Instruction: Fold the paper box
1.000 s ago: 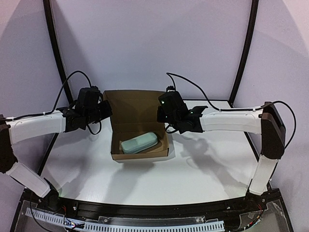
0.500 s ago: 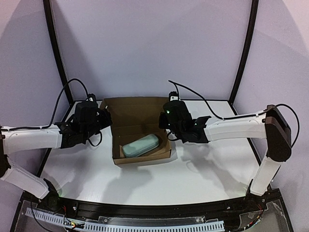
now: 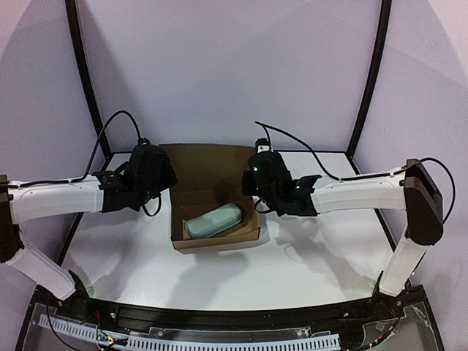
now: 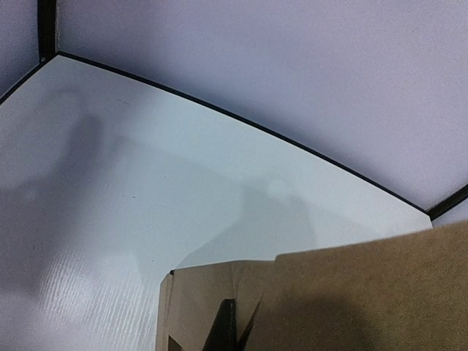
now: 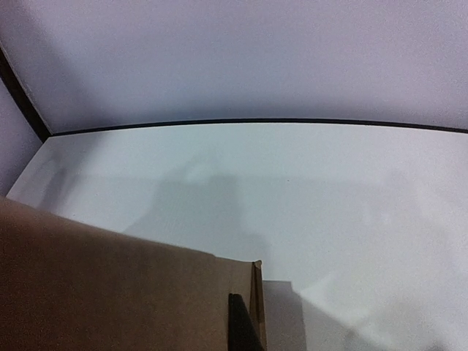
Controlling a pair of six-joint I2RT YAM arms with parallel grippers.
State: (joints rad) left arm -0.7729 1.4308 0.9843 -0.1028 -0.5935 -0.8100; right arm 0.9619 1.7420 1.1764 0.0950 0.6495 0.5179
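Centrally, paper box [image 3: 216,240] lid upright, left hand [image 3: 164,174] and right hand [image 3: 248,183] pinched shut on its side edges.

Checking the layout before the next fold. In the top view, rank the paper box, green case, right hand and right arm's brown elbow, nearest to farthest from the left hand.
1. paper box: its raised lid is right at the left hand.
2. green case: inside the box, toward the front.
3. right hand: at the lid's opposite edge.
4. brown elbow: far right.
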